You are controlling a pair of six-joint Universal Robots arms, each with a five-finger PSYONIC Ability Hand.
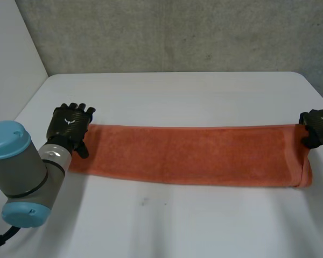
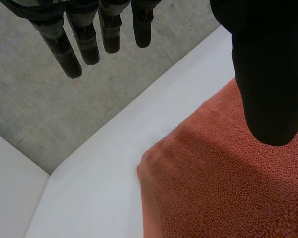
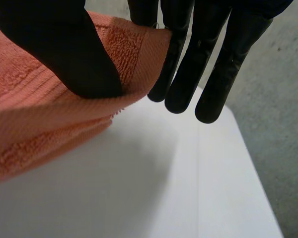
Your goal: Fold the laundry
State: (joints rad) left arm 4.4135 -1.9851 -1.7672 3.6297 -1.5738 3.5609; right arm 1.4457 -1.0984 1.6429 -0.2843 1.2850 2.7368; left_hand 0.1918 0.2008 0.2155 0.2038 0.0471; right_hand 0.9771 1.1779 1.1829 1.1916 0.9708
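An orange towel (image 1: 194,153) lies as a long band across the white table (image 1: 177,91). My left hand (image 1: 70,124) hovers at the towel's left end with its fingers (image 2: 79,39) straight and apart from the thumb, above the far left corner of the towel (image 2: 228,188), holding nothing. My right hand (image 1: 317,126) is at the towel's right end. There its thumb (image 3: 64,44) presses the far right corner of the towel (image 3: 30,99) against the fingers (image 3: 208,59) and lifts it slightly off the table.
A grey concrete wall (image 1: 177,32) stands behind the table's far edge. Bare white tabletop runs in front of and behind the towel. The left arm's grey joint with its blue cap (image 1: 16,172) sits near the front left.
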